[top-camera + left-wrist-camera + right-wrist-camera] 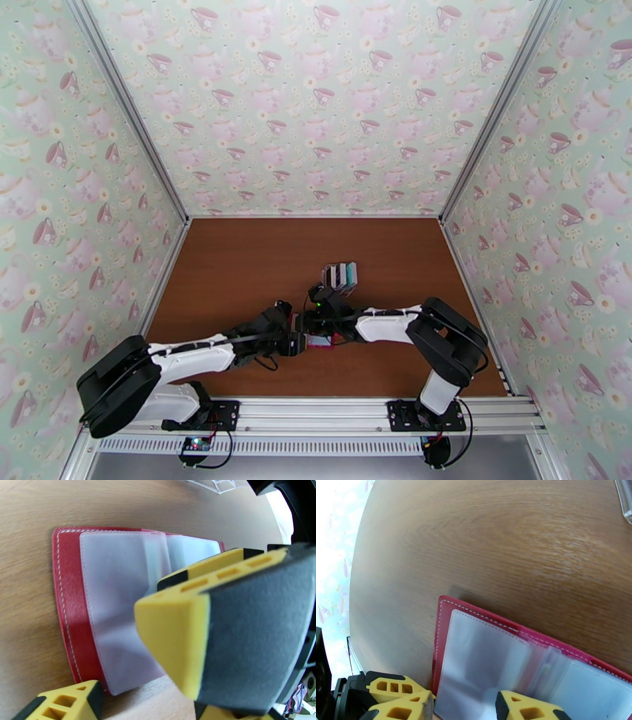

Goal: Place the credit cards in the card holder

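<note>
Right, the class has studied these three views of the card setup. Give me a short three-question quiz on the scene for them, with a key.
1. True or false: the card holder lies open on the table.
2. Where are the credit cards? A) in the clear rack beyond the card holder; B) tucked into the card holder's sleeves; C) scattered along the left wall.
3. Fill in: the card holder's cover is ____ with white stitching.
Key: 1 true; 2 A; 3 red.
</note>
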